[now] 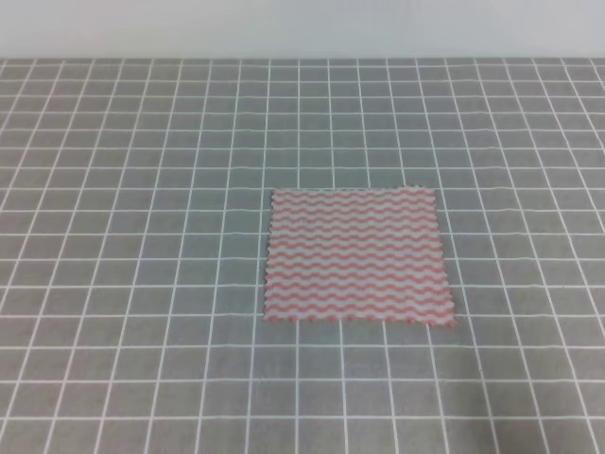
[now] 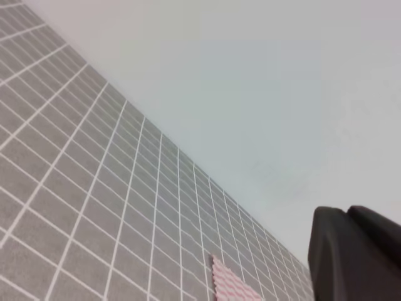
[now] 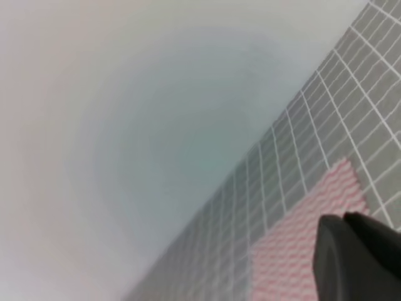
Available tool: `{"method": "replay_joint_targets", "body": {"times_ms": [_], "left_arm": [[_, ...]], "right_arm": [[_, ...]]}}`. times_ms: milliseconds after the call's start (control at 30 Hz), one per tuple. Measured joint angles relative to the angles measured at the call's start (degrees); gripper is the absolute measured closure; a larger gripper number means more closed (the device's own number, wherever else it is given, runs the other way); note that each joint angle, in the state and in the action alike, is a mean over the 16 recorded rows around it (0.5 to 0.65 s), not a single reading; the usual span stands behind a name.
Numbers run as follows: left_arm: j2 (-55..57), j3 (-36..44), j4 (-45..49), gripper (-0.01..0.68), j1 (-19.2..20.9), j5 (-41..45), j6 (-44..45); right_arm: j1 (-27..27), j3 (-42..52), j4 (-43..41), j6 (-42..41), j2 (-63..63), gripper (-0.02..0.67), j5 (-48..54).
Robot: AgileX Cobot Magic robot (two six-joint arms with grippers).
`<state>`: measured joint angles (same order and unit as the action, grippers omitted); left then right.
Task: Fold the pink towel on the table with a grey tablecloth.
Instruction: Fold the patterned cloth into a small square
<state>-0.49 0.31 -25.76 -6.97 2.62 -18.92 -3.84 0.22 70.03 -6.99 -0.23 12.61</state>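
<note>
The pink towel (image 1: 357, 255) lies flat and spread out as a near square on the table with a grey tablecloth (image 1: 142, 236), slightly right of centre. Neither arm appears in the high view. In the left wrist view, a dark part of my left gripper (image 2: 357, 257) fills the lower right corner, high above the table (image 2: 75, 207), with a corner of the towel (image 2: 232, 285) far below it. In the right wrist view, a dark part of my right gripper (image 3: 357, 260) sits over the towel (image 3: 301, 238). Both wrist views show the jaws.
A pale, plain wall (image 1: 302, 28) runs behind the table's far edge. Gridded grey cloth surrounds the towel on all sides in the high view.
</note>
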Motion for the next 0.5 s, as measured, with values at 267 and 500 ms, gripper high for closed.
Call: {"method": "replay_joint_targets", "body": {"times_ms": [267,500], "left_arm": [[1.17,-0.54,0.78,0.675,0.0,0.18,0.63],[7.73,-4.78,2.25,0.675,0.0,0.34,6.13]], "right_arm": [[0.0,-0.85,-0.39,-8.74,3.28,0.666,3.21],[-0.01,-5.54,-0.64,-18.77,13.6,0.666,4.13]]}}
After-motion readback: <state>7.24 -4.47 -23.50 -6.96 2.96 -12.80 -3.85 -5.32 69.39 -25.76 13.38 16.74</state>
